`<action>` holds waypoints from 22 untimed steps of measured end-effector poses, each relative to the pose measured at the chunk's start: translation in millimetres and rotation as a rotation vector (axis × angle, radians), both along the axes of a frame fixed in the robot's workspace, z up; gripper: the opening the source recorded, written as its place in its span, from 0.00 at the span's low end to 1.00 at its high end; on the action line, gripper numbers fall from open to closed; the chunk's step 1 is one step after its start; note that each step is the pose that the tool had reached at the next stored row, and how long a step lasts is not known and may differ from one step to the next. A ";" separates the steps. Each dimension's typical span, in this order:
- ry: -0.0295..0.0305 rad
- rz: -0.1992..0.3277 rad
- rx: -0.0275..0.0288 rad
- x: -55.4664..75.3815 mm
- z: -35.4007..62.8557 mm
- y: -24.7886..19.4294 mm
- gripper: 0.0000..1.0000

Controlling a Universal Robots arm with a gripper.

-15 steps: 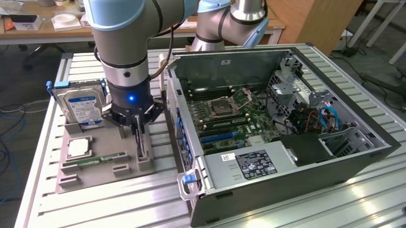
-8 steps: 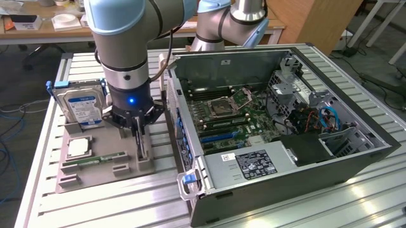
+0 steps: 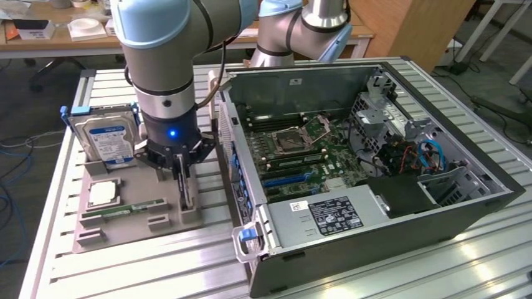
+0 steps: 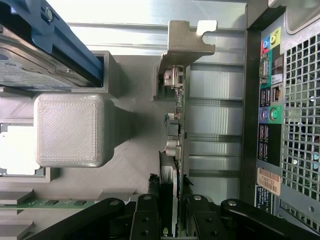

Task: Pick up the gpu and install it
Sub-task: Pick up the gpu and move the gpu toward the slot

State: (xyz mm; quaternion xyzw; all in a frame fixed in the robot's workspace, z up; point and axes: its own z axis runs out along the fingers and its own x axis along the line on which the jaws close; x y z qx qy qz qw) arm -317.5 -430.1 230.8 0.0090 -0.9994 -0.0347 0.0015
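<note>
My exterior camera looks down on the tabletop (image 3: pixel 108 274); my wrist camera stares close along the claw (image 4: pixel 170 215) at the grey holder (image 4: pixel 130 165), seen in both.

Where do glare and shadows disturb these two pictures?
Exterior view: light glares off the ribbed metal table toward the exterior view's right, and a blue light glows on the arm's wrist. Wrist view: the processor is washed out to white, as is the bare table; a soft shadow lies on the tray beside the grey block.
</note>
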 end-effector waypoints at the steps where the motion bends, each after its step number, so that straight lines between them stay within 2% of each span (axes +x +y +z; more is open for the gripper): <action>1: 0.0000 0.000 0.0001 0.0 0.0 0.0 0.27; 5: -0.0001 -0.007 0.0002 0.1 -0.1 0.0 0.27; 12: -0.0001 -0.055 0.0001 -0.1 -0.2 0.0 0.27; 22: -0.0001 -0.057 0.0000 -0.5 1.1 0.0 0.27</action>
